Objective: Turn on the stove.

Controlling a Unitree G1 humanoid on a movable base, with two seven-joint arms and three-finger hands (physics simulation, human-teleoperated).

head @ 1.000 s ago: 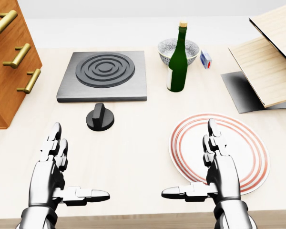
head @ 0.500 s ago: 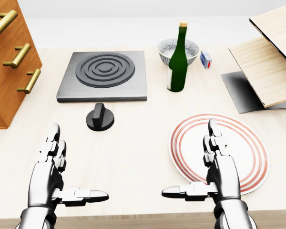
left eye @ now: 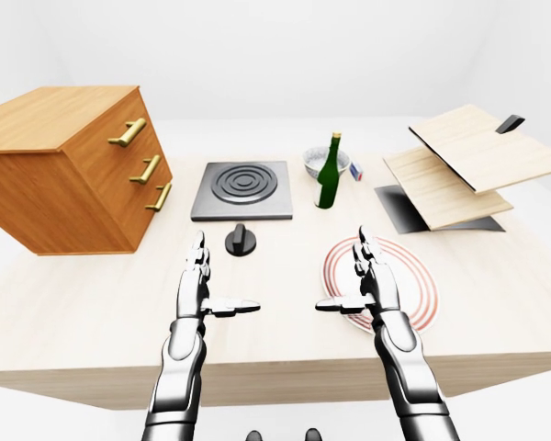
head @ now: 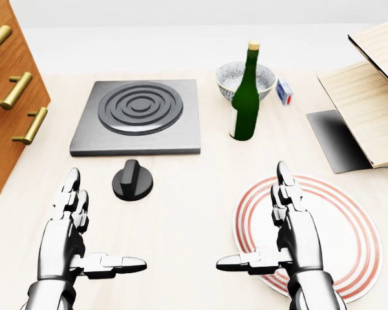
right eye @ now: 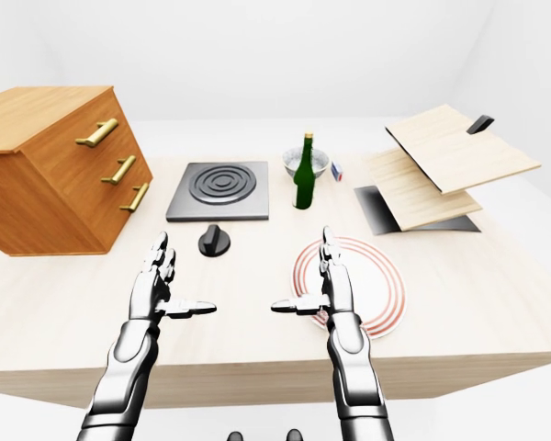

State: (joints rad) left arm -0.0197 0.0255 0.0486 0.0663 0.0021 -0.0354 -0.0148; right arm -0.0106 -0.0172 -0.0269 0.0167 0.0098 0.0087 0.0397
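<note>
Red-ringed white plate (head: 349, 239), green bottle (head: 245, 103)

No readable text, number or brand shows in any view; the green bottle (head: 244, 97) bears a pale label, but nothing on it can be made out; the small blue, white and red box (head: 284, 92) beside the bowl (head: 228, 76) carries markings too small to read; the stove knob (head: 132, 180) shows no marks.

Simulated kitchen, pale wooden counter (left eye: 92, 312), stove (head: 137, 116) with knob (head: 132, 181), wine bottle (head: 245, 97), bowl (head: 233, 74), striped plate (head: 349, 239)
</note>
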